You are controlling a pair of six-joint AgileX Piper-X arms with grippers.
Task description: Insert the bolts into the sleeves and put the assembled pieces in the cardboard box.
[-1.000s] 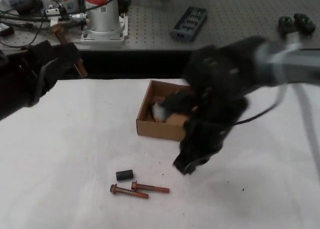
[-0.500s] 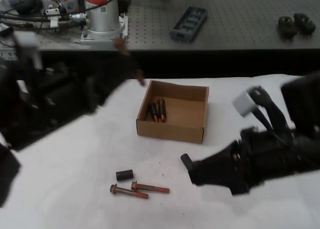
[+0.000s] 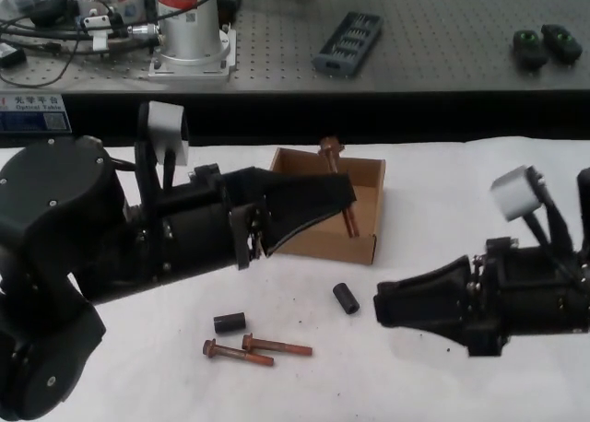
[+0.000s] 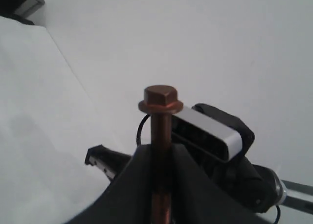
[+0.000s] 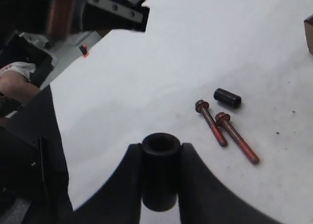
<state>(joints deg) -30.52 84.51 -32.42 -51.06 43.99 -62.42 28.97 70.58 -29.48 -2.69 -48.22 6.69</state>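
Nearest, in front of the cardboard box (image 3: 323,245), two loose bolts (image 3: 277,346) lie flat on the white counter (image 3: 157,376). They are almost parallel, with heads toward the left arm's side and shanks running toward the right arm's side. A spare sleeve (image 3: 230,322) lies on its side just beyond them, a little closer to the box.

Further in, off the box's front right corner, the right end effector (image 5: 160,150) is clenched on a black sleeve (image 5: 160,185). Its fingers press on both flanks. The sleeve's long axis crosses the fingers, and its open bore is turned up toward the wrist camera. It sits near the box's front wall, apart from it.

Over the box itself, the left end effector (image 4: 160,155) grasps a copper-coloured bolt (image 4: 160,99) by the shank. The bolt stands roughly upright, hexagonal head on top, with its long axis leaning slightly. Its lower end hangs above the box's open top, clear of it. The left arm's bulk covers the box's left side and much of its inside.

Behind the box, on a perforated plate (image 3: 442,35), stand a silver post (image 3: 189,26), a blue rack (image 3: 348,42) and two black knobs (image 3: 544,44).
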